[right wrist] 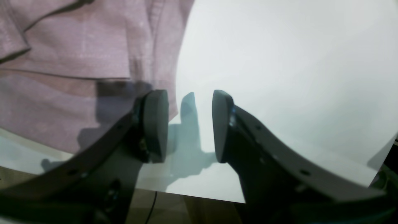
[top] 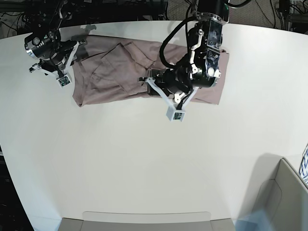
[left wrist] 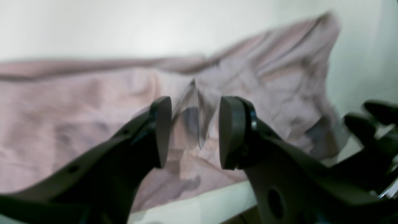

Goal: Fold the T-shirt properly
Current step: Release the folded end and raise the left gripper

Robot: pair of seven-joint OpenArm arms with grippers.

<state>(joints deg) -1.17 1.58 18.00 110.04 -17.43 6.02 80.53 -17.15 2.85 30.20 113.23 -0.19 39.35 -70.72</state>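
Your left end effector [left wrist: 194, 133] hangs spread above the middle of the dusty pink-mauve, thin, wrinkly T-shirt [top: 113, 72], pads either side of a raised crease, gripping nothing; that placing suits pinching a fold line. Your right end effector [right wrist: 189, 126] is likewise spread and empty, one pad over the shirt's hemmed edge, the other over bare surface, apparently lined up to take that edge. The shirt lies rumpled and partly doubled over itself along the far side of the white worktop [top: 144, 159], between both arms.
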